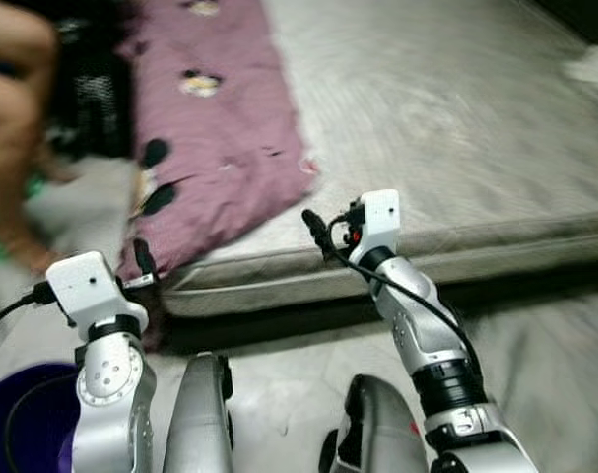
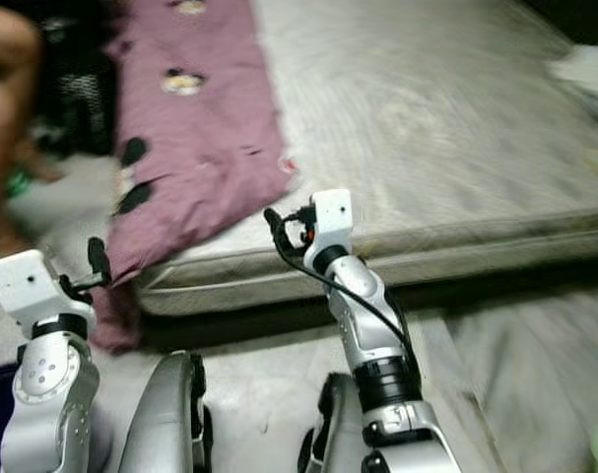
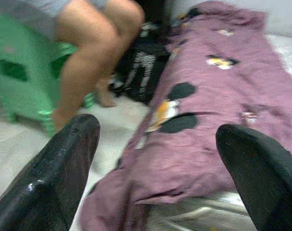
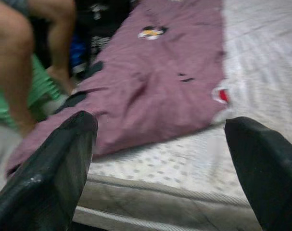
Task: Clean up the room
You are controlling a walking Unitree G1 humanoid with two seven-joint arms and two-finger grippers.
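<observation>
both arms raised forward at the near edge of a low mattress (image 1: 456, 128) raised off the floor. left gripper (image 1: 144, 261) held up near the mattress's near left corner, just beside the hanging end of a purple blanket (image 1: 215, 128); black fingers (image 3: 64, 163) spread wide in the left wrist view, nothing between them, the blanket's drooping corner framed in the gap. right gripper (image 1: 318, 232) lifted on a bent silver arm, wrist cocked toward the left, hovering at the mattress's front edge just right of the blanket's corner; fingers (image 4: 54, 163) likewise released and well apart, grasping nothing, looking over the grey dotted sheet toward the blanket.

blanket stretched lengthwise along the left side of the mattress, printed with black-and-yellow cartoon patches, near end spilling over the edge onto the floor.

much blurred throughout. bare legs of a person (image 3: 88, 62) to the left, cut off above the thigh, seated on a green plastic stool (image 3: 20, 82). dark patterned bundle (image 3: 141, 67) behind the legs, too smeared to identify. dark purple tub (image 1: 23, 414) at the lower left, cropped by the frame and partly covered by the left arm. pale object (image 1: 592, 67) at the far right edge of the mattress, cut off and unreadable.
</observation>
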